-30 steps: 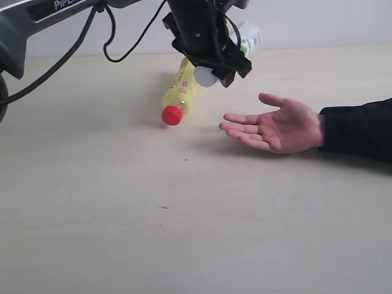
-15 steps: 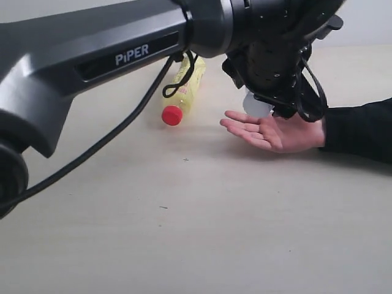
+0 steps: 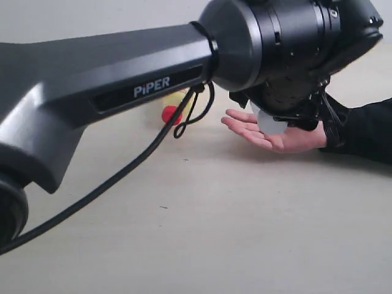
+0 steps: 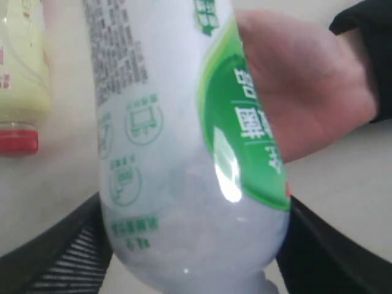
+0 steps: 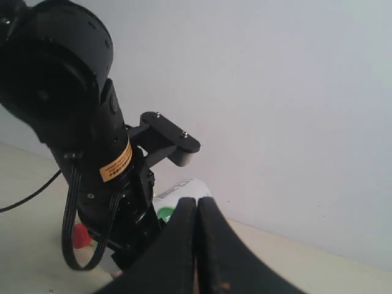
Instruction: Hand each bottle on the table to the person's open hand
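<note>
The left tool [image 4: 193, 248] has its jaws spread wide around the green-label bottle [image 4: 184, 153] and grips it by the sides. A dark ribbed pad presses on each flank near the rounded base. Holding it by the body leaves the rest of the bottle free for the person to take.

In the exterior view the bottle's pale base [image 3: 271, 122] hangs just over the person's hand [image 3: 288, 138]. I cannot tell whether it touches the palm yet. The hand lies palm up on the desk [image 3: 214, 233], reaching in from 3 o'clock with the fingers pointing to 9 o'clock. It makes a shallow cup, so a released bottle should settle there and not roll away. By my judgement this handover is close to the release.

The bottle is opaque white plastic, smooth and glossy, and a bright glint shows on its curved green wrap. Fine grey print and small icons cover the white part.

At 9 o'clock from the hand, well apart from it, the yellow bottle [image 3: 169, 114] lies on its side with its ridged red cap toward the camera. It waits its turn. No other bottles show.

The desk is a matte pale beige with a faint grain and a few dark specks. The right tool [image 5: 197, 245] is pinched closed on nothing and held clear of the exchange.
</note>
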